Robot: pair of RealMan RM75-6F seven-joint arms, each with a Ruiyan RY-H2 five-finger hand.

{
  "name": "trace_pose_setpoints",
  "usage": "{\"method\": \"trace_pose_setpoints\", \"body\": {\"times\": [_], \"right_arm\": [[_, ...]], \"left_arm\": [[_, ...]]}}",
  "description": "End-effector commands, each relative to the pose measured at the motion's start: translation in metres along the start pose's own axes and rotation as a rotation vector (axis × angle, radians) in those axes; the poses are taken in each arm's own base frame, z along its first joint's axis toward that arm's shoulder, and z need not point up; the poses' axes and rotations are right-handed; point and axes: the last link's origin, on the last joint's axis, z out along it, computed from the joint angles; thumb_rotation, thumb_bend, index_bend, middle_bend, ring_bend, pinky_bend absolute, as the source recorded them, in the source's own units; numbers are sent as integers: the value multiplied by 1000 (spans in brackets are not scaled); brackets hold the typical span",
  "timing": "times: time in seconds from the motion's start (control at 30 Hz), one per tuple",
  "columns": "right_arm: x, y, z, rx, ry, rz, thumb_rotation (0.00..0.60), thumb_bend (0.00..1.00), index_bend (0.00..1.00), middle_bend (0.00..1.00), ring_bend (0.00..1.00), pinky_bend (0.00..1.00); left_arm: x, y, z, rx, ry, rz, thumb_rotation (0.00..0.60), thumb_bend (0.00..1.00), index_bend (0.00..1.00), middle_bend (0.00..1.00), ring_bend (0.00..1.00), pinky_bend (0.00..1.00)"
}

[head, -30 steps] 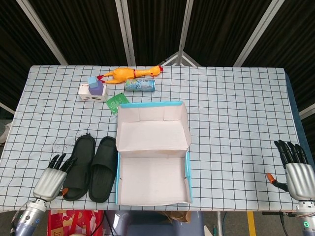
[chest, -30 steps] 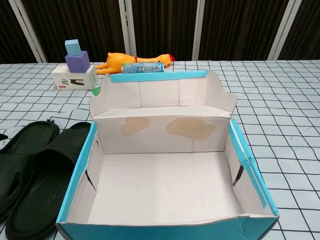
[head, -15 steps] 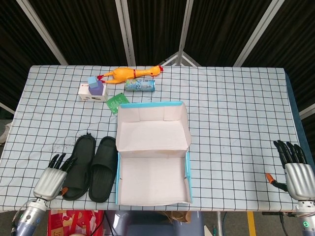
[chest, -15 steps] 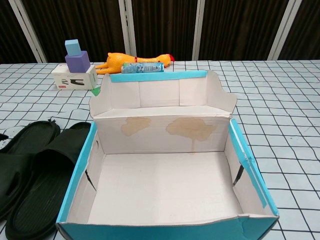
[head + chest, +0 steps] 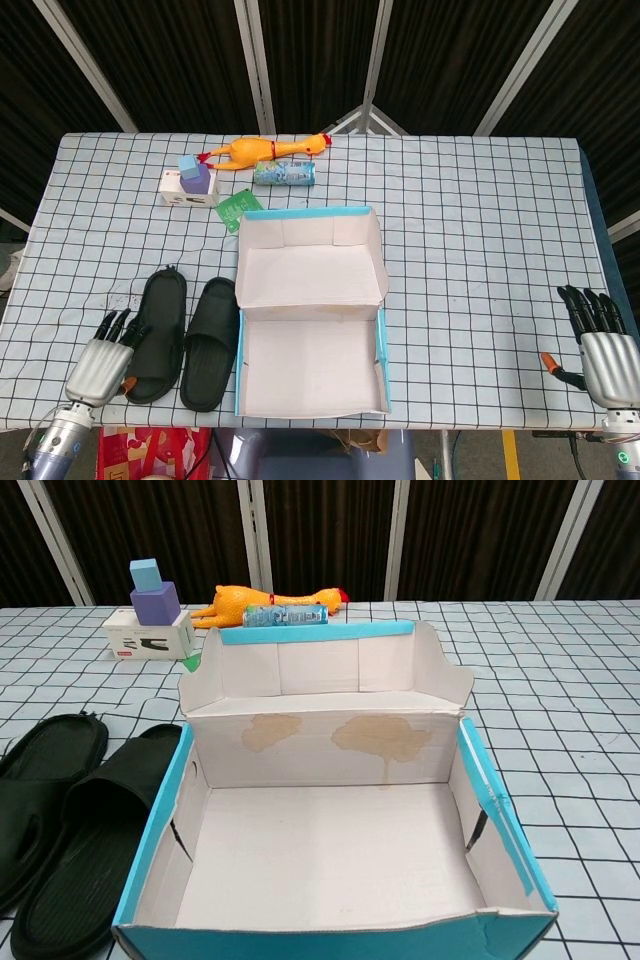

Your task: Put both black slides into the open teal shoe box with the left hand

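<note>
Slides are both lying on the checked table (image 5: 480,250) to the left of the shoe box (image 5: 312,330), side by side and outside it. The outer slide (image 5: 157,322) has now shifted slightly and is up against the left hand (image 5: 100,352); the inner slide (image 5: 210,342) is resting against the box's teal wall as before. The left hand is closing at the edge of the outer slide with fingers and thumb, so it seems to be starting to grip it. The right hand (image 5: 598,340) is idling near the table's right edge, fingers apart and empty, unchanged. The box is lying open and empty, so neither slide is in yet, and the first grasp is just being made.
</note>
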Motion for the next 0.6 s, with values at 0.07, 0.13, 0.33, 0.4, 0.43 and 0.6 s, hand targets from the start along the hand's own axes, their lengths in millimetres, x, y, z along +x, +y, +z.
{"method": "trace_pose_setpoints", "body": {"times": [0.07,0.13,0.33,0.4,0.43,0.6], "right_arm": [[0,0,0,-1,-2,0,600,246,46,90,45,40],[-1,0,0,-2,-4,0,600,246,46,90,45,40],[-1,-1,0,-2,-7,-2,600,246,46,90,45,40],[-1,-1,0,-1,-6,0,600,246,46,90,45,40],[0,-1,0,-2,-4,1,600,246,46,90,45,40],[0,-1,-1,-4,-5,3,600,246,47,90,45,40]], "left_arm": [[6,-6,-1,26,26,1,600,537,205,358,15,69],[10,-9,-3,36,44,-7,600,537,211,362,15,68],[20,-20,-9,75,77,-16,600,538,229,372,17,69],[24,-26,-12,91,90,-20,600,538,235,377,19,68],[27,-28,-13,96,101,-25,600,538,238,378,20,68],[47,-41,-18,122,192,-53,600,538,244,383,23,68]]}}
